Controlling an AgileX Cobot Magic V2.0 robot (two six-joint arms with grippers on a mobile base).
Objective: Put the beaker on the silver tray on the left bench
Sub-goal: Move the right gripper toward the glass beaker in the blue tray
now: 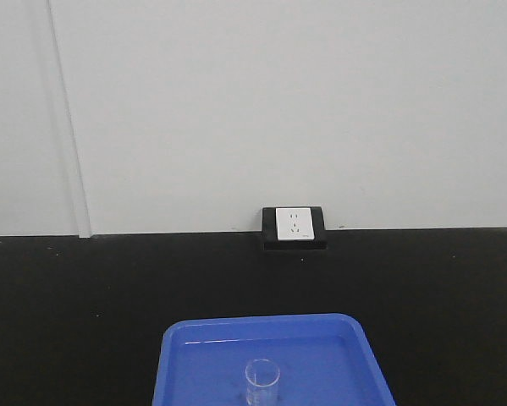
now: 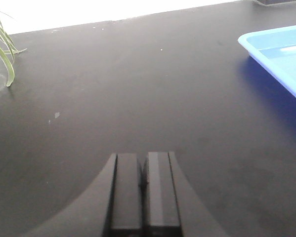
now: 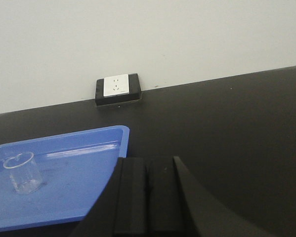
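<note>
The beaker (image 1: 262, 382), a small clear glass cylinder, stands upright in a blue tray (image 1: 185, 355) at the front of the black bench. It also shows in the right wrist view (image 3: 22, 173), at the left of the tray (image 3: 88, 148). My right gripper (image 3: 147, 163) is shut and empty, low over the bench just right of the tray. My left gripper (image 2: 143, 158) is shut and empty over bare bench, left of the tray's corner (image 2: 266, 47). No silver tray is in view.
A black box with a white power socket (image 1: 294, 225) sits against the white wall behind the tray; it also shows in the right wrist view (image 3: 117, 88). Green plant leaves (image 2: 3, 54) hang at the far left of the left wrist view.
</note>
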